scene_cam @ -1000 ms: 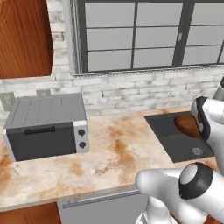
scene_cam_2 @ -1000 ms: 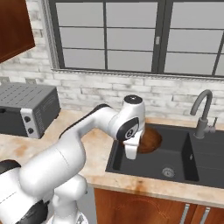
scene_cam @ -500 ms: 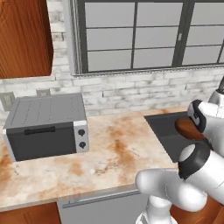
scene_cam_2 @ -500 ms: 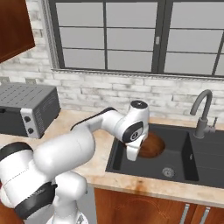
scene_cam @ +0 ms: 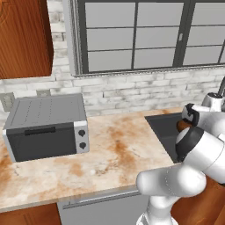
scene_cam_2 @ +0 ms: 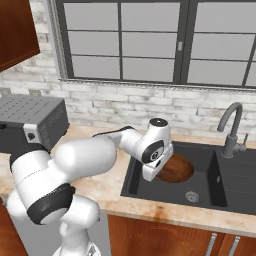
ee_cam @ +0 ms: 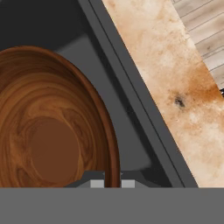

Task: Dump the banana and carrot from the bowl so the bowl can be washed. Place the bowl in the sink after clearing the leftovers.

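Hand view shows the bowl [ee_cam: 52, 127] on the left side of the frame, with its open side facing the camera and nothing inside. The two dark fingertips [ee_cam: 97, 183] poke up at the bottom middle, one on each side of the bowl's rim, so the gripper [ee_cam: 109, 183] seems to be pinching the rim. Right of the bowl runs the dark wall of the sink [ee_cam: 131, 109], slanting from upper left to lower right, then the speckled counter [ee_cam: 175, 74].

Right base view shows the bowl [scene_cam_2: 176, 168] in the middle of the frame, down in the sink [scene_cam_2: 210, 190], tipped a little. The faucet [scene_cam_2: 231, 131] stands in the upper right. A toaster oven [scene_cam_2: 30, 125] sits at the left edge.
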{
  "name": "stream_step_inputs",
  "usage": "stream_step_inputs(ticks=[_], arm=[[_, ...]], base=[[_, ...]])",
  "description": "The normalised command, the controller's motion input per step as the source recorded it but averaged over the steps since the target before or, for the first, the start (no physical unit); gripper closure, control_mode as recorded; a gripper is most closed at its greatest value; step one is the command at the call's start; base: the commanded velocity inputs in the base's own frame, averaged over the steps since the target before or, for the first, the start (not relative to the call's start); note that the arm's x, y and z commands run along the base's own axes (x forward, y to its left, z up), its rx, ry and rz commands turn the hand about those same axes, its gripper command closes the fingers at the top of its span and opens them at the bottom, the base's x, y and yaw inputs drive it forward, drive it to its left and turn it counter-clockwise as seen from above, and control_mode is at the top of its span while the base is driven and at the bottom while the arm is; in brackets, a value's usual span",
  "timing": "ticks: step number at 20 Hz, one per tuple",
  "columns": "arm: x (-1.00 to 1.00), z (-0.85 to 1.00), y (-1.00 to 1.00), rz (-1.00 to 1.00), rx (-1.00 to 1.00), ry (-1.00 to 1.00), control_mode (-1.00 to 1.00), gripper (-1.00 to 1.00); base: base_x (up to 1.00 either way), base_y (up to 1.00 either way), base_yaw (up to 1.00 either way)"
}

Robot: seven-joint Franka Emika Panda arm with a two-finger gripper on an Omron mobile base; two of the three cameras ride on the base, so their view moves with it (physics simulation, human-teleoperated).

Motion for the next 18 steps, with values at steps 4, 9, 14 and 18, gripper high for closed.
stream_step_inputs(ticks=[4,9,14,18], arm=[[0.30,-0.21,-0.20,-0.11,0.00,0.00,-1.00,1.00],[0.07,-0.47,-0.32,-0.14,0.00,0.03,-1.00,1.00],[0.07,-0.39,-0.08,-0.15,0.02,0.00,-1.00,1.00],[0.14,-0.36,0.03,-0.16,0.00,0.00,-1.00,1.00]], base=[[0.00,0.00,0.00],[0.00,0.00,0.00],[0.00,0.00,0.00],[0.00,0.00,0.00]])
